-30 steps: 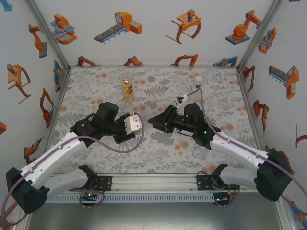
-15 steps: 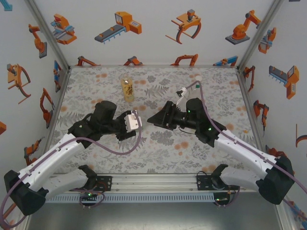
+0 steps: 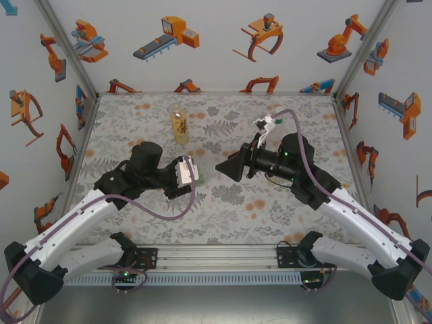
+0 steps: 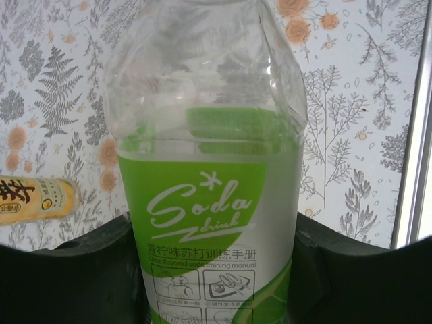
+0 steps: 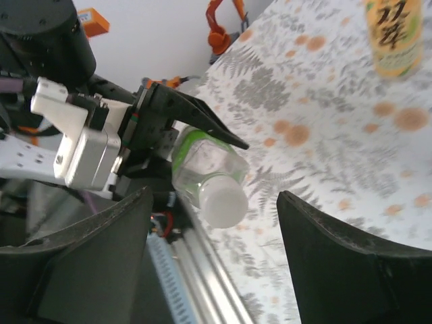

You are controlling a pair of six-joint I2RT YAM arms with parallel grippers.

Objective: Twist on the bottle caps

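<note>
My left gripper (image 3: 194,177) is shut on the clear bottle with the green label (image 4: 206,202), holding it sideways above the cloth with its black fingers (image 4: 67,277) against both sides of the label. A whitish cap (image 5: 224,202) sits on the bottle's neck (image 5: 202,165). My right gripper (image 5: 214,197) faces that cap with its jaws open and well apart from it on both sides. In the top view the right gripper (image 3: 223,167) stands a little to the right of the bottle (image 3: 200,179). The tall amber bottle (image 3: 179,125) stands upright at the back.
The amber bottle (image 4: 37,198) also shows at the left of the left wrist view and at the top right of the right wrist view (image 5: 395,34). The floral cloth (image 3: 223,202) covers the table. White walls (image 3: 378,135) close in three sides.
My right gripper has opened off the bottle's cap and drawn back to the right, and its arm has swung right. The left gripper still holds the bottle, almost unmoved.
</note>
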